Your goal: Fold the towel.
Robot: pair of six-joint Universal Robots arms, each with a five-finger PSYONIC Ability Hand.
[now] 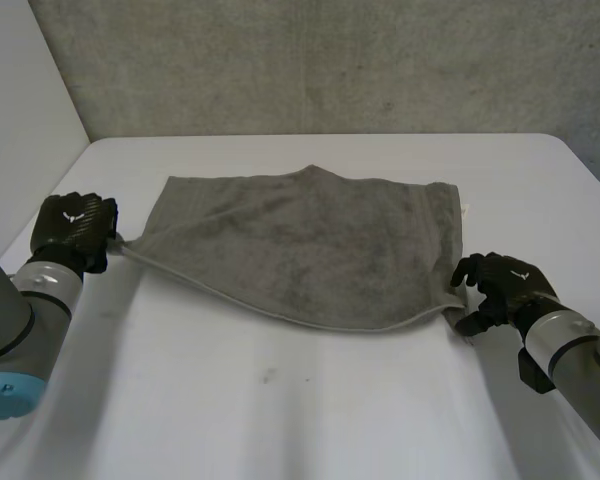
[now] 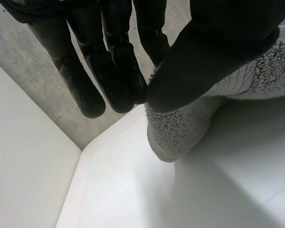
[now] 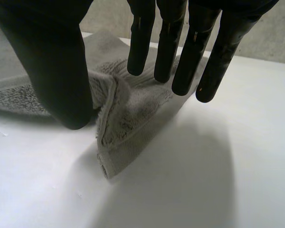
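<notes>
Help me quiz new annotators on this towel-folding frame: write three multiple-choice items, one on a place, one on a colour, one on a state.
1. Where on the towel is the left hand?
A) the middle
B) a near corner
C) the far edge

2. What colour is the towel?
A) grey
B) blue
C) red

3. What is the right hand doing?
A) lying open, away from the towel
B) held open at a towel corner
C) curled on nothing

Answers:
1. B, as the head view shows the hand at the near corner on its own side.
2. A, as the cloth is grey in every view.
3. B, as the right wrist view shows the hand open at the corner.
</notes>
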